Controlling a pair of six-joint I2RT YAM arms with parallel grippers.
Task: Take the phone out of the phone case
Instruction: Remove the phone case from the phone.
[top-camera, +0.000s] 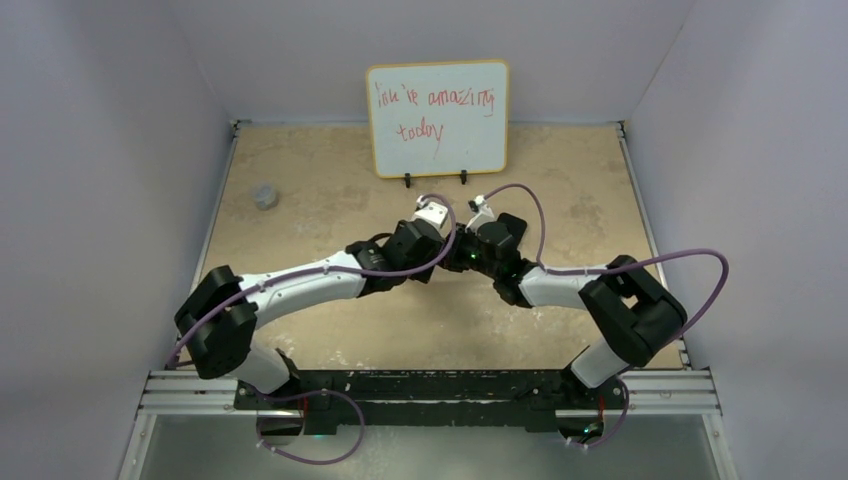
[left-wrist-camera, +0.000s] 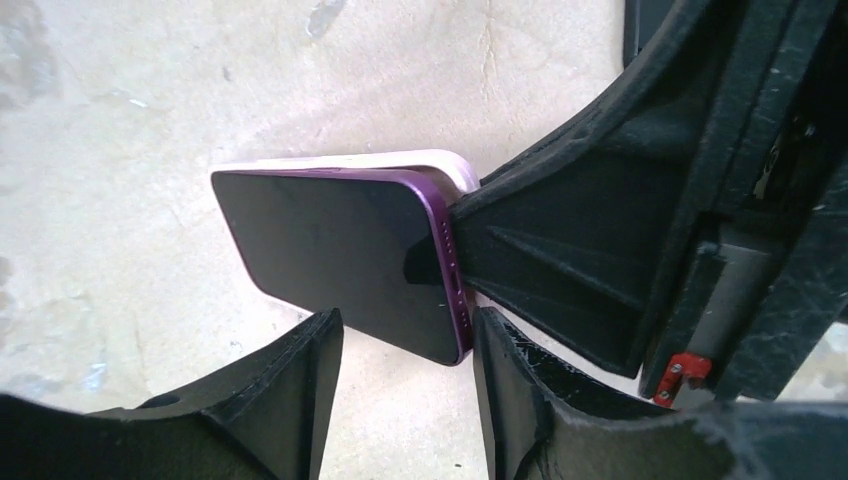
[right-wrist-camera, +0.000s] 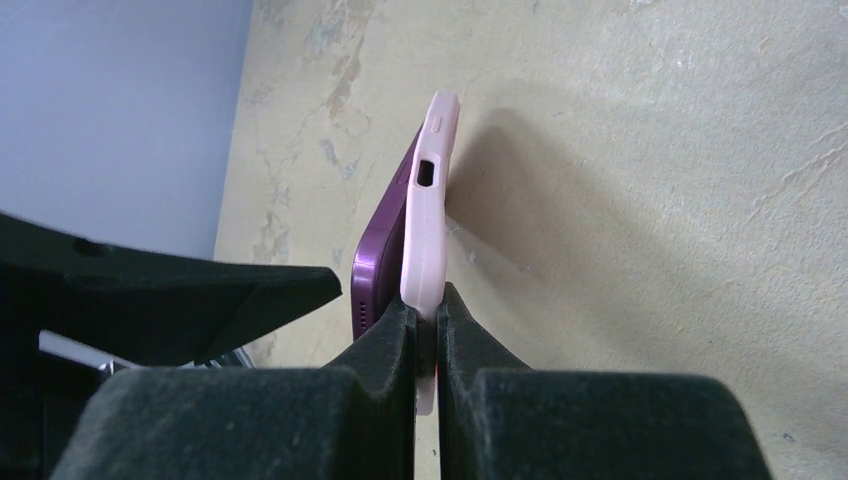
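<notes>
purple phone (left-wrist-camera: 340, 250), dark screen, one end parted from pale pink case (right-wrist-camera: 425, 230), both edge-up

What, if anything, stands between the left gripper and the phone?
Nothing visible does. The left gripper, fingers open, straddles a corner of the phone, which sits partly out of the case. The right gripper pinches the case edge off to one side, clear of that gap.
</notes>
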